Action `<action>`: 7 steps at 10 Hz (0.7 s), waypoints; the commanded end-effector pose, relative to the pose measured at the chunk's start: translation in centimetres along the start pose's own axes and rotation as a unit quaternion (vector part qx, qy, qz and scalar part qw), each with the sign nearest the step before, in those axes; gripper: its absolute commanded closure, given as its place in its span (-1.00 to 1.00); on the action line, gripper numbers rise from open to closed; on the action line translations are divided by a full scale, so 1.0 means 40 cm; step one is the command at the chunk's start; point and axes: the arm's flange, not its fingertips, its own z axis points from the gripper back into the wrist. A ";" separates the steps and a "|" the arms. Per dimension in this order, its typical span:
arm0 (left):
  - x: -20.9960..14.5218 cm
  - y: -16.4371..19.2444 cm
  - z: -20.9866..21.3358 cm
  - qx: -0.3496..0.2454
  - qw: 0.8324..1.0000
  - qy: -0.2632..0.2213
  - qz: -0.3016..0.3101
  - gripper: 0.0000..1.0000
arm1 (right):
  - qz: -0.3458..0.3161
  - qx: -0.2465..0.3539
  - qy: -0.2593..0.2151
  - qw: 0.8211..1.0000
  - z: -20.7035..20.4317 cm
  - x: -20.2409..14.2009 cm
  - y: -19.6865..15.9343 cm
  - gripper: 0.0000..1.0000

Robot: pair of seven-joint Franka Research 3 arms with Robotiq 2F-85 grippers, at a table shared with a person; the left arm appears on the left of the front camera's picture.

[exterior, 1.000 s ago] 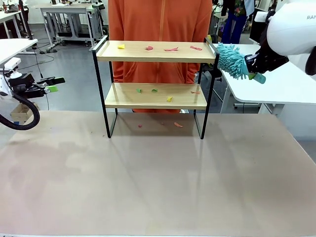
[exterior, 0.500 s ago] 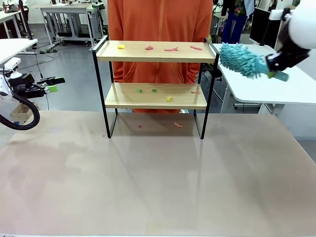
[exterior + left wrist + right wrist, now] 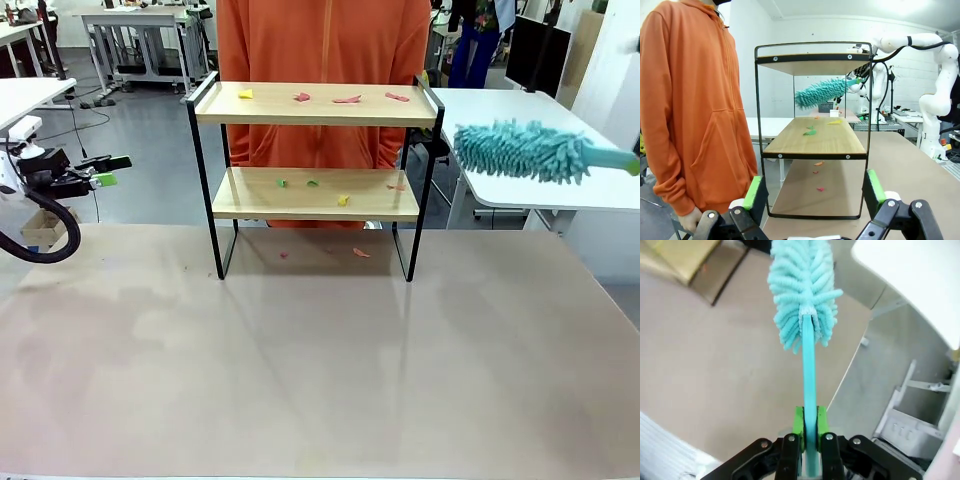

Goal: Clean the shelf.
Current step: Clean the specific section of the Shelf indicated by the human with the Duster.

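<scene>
Two boards of the shelf, which stands at the far middle of the table in front of the person, carry coloured scraps, so that is where you need to sweep. Your right gripper is clamped on the handle of the teal duster. Its fluffy head hangs off the shelf's right end, level between the boards and not touching, probably lined up for a sideways pass. Your left gripper waits empty with jaws apart, well clear at the left.
</scene>
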 end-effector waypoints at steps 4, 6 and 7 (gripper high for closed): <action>0.007 -0.002 -0.001 -0.004 1.000 0.003 -0.005 -1.00 | 0.211 0.040 0.065 0.975 0.044 -0.168 0.089 0.74; 0.007 -0.002 -0.001 -0.004 1.000 0.003 -0.005 -1.00 | 0.310 0.101 0.085 0.941 0.048 -0.221 0.166 0.74; 0.007 -0.002 -0.001 -0.004 1.000 0.003 -0.005 -1.00 | 0.342 0.119 0.081 0.929 0.053 -0.230 0.198 0.74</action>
